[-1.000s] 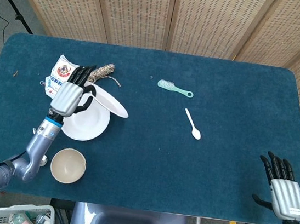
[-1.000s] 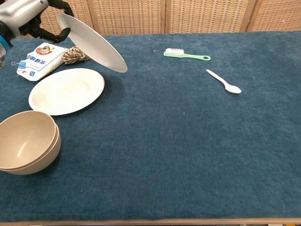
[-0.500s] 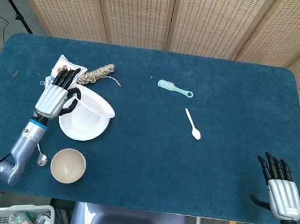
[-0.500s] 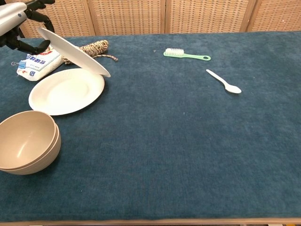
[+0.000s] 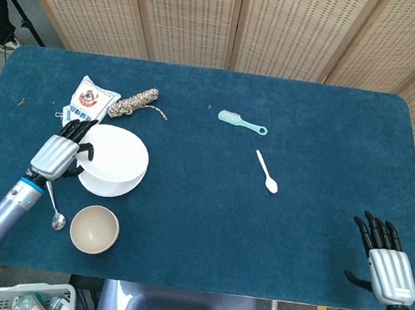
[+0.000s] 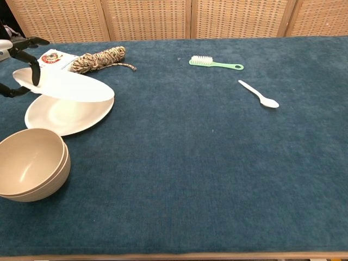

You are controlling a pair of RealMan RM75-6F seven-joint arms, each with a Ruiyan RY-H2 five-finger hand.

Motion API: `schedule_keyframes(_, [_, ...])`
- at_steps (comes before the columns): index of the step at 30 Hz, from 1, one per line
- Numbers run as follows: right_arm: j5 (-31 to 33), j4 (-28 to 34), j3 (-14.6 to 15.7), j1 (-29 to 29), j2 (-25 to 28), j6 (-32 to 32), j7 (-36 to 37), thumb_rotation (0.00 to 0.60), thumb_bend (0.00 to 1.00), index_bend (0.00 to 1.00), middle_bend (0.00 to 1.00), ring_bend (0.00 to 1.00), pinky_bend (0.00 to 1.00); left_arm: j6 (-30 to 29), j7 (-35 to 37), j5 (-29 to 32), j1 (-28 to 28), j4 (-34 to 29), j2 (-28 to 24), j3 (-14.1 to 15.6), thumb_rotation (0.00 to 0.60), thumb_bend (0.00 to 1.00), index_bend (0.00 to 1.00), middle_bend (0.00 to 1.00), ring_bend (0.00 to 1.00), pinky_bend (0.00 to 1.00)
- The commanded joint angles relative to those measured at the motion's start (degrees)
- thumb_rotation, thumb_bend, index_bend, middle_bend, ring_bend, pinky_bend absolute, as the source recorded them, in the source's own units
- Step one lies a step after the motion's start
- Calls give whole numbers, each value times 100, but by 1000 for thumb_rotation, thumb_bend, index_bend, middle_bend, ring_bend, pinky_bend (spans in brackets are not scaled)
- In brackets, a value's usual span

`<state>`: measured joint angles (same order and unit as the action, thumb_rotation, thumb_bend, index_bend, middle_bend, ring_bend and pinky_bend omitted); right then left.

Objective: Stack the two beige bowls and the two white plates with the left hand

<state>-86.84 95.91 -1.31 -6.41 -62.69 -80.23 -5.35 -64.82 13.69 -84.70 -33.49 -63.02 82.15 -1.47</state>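
Fingers (image 6: 33, 70) of left hand (image 5: 56, 156) pinching upper plate (image 6: 65, 87) — hand mostly cropped in chest view, right hand (image 5: 386, 263) spread, empty.

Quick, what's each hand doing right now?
Left hand: holding the upper white plate by its rim, just above the lower plate.
Right hand: open, holding nothing.

Left hand (image 5: 56, 156) lowered held plate (image 6: 65, 87), now nearly flat over second plate (image 6: 68, 115).
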Motion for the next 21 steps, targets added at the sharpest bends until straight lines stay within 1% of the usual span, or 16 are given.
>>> schedule_keyframes(1, [10,13,2,2,7,6,-3,600,0,19,0,0,0,294,-274,169,70,-307,-245,83,600,442,454,0,0,0])
schedule_keyframes(3, [21,32,1,1,21,15,1,600,0,19,0,0,0,458,-478,287,82,-444,-345,93,600,448,341,0,0,0])
schedule_keyframes(6, [19,52,1,2,37,10,13,600,0,18,0,0,0,577,-753,404,105,-649,-466,90,600,447,233,0,0,0])
schedule_keyframes(7, [18,54,1,4,40,8,14,600,0,18,0,0,0,575,-773,408,113,-696,-496,89,600,447,210,0,0,0])
schedule_keyframes(9, [18,60,2,5,47,8,19,600,0,18,0,0,0,562,-825,402,133,-787,-565,91,600,445,127,0,0,0])
schedule_keyframes(12, [22,62,2,6,54,10,32,600,0,18,0,0,0,552,-875,384,160,-907,-672,105,600,421,35,0,0,0])
schedule_keyframes(15, [21,67,1,6,63,9,46,600,0,18,0,0,0,615,-889,325,171,-1062,-846,165,600,416,0,0,0,0])
schedule_keyframes(21, [-31,82,6,9,81,-23,83,600,0,20,0,0,0,920,-848,346,175,-1405,-1213,283,600,358,0,0,0,0])
